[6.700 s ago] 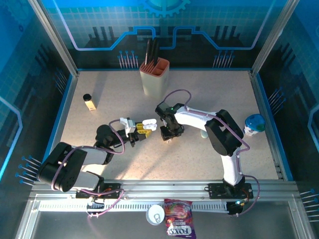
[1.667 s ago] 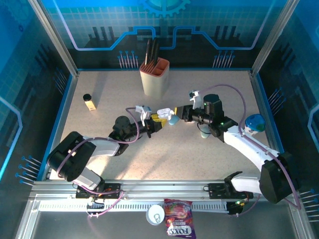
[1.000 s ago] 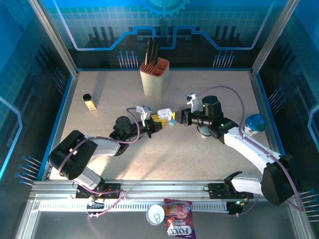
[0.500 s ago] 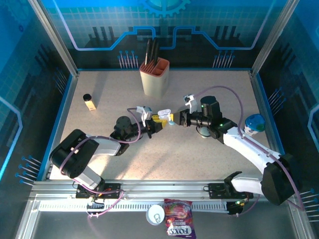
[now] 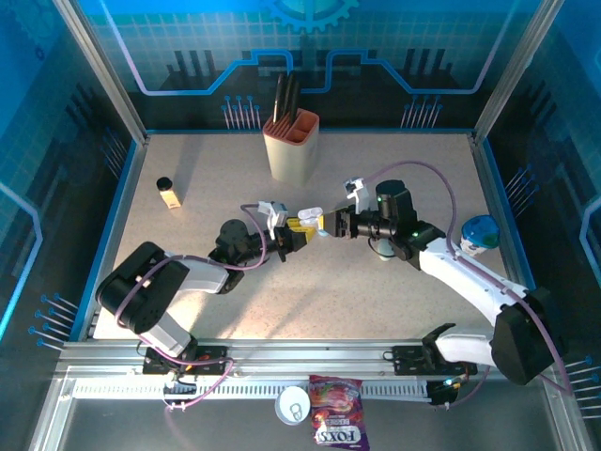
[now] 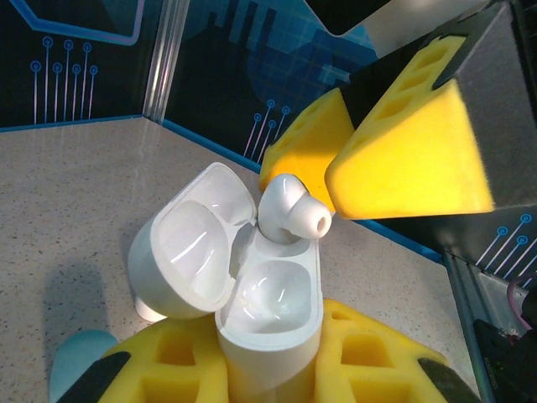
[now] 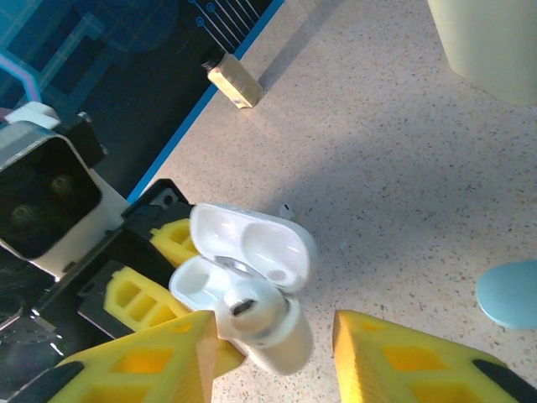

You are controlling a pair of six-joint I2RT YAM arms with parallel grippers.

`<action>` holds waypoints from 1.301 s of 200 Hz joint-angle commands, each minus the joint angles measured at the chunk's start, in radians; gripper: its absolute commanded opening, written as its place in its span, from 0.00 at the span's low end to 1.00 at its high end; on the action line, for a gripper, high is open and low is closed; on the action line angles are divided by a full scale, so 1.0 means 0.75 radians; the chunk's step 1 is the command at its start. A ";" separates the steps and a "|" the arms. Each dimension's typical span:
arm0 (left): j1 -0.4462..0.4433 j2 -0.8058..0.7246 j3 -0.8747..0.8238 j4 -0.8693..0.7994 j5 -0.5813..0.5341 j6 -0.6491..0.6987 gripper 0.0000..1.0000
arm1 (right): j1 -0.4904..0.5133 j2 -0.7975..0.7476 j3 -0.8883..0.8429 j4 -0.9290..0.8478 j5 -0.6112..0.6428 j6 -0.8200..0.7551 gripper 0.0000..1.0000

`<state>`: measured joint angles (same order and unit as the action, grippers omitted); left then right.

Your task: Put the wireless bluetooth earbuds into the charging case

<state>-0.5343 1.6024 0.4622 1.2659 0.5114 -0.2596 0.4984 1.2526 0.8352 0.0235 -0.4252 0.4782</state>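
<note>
Saw bright yellow foam on the pads (image 7: pixel 143 353) of the right tool (image 7: pixel 273 353) and the left tool (image 6: pixel 268 369). Found glossy white on the charging case (image 6: pixel 193 252) and earbud (image 6: pixel 289 214) between them. Noted speckled beige across the bench (image 5: pixel 394 169) beneath, pale tan on the holder (image 5: pixel 291 146) beyond.

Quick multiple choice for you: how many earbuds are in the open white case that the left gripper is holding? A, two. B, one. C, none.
B: the left wrist view shows a single white earbud standing in one well of the open charging case, while the second well beside it is bare.
</note>
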 commanded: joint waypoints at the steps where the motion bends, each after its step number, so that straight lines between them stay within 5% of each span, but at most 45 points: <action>1: -0.008 0.017 0.006 0.110 0.040 -0.002 0.08 | 0.019 0.027 0.049 0.012 -0.010 0.000 0.45; 132: -0.006 -0.007 -0.014 0.115 0.045 0.022 0.08 | 0.071 0.138 0.161 -0.083 0.063 -0.066 0.66; 196: 0.023 -0.021 -0.027 0.099 0.041 0.041 0.08 | 0.061 0.032 0.138 -0.017 0.041 -0.059 0.77; 260: 0.073 -0.061 -0.069 0.096 0.018 0.055 0.07 | 0.013 -0.012 0.067 0.018 0.097 -0.023 0.74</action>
<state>-0.5087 1.5978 0.4416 1.3071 0.5217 -0.2504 0.5175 1.2682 0.9092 0.0124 -0.3752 0.4515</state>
